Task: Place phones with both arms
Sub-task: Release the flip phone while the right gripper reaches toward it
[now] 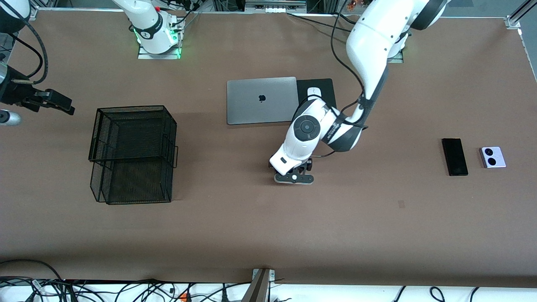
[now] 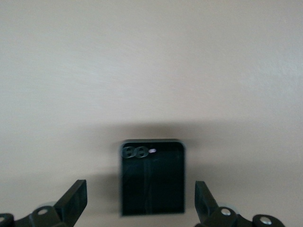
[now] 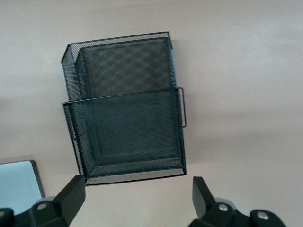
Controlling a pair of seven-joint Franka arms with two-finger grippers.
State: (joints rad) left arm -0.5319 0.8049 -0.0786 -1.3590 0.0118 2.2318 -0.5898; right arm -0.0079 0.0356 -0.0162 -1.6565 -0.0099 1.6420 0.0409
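Left gripper (image 1: 293, 177): low over the middle of the table, fingers apart, clamped on nothing.
Small black phone (image 2: 152, 177): flat on the table between those fingers, touching neither; squarish, glossy, two small round lenses near one edge.
Handling: likely stiff, light, slick and breakable; best pinched across its two long edges.
Long black phone (image 1: 454, 156): slim slab toward the left arm's end.
Lilac phone (image 1: 493, 157): just beside the slab, two round black lenses.
Right gripper (image 3: 137, 191): waiting with fingers spread, holding nothing, near the mesh tray (image 1: 132, 153).
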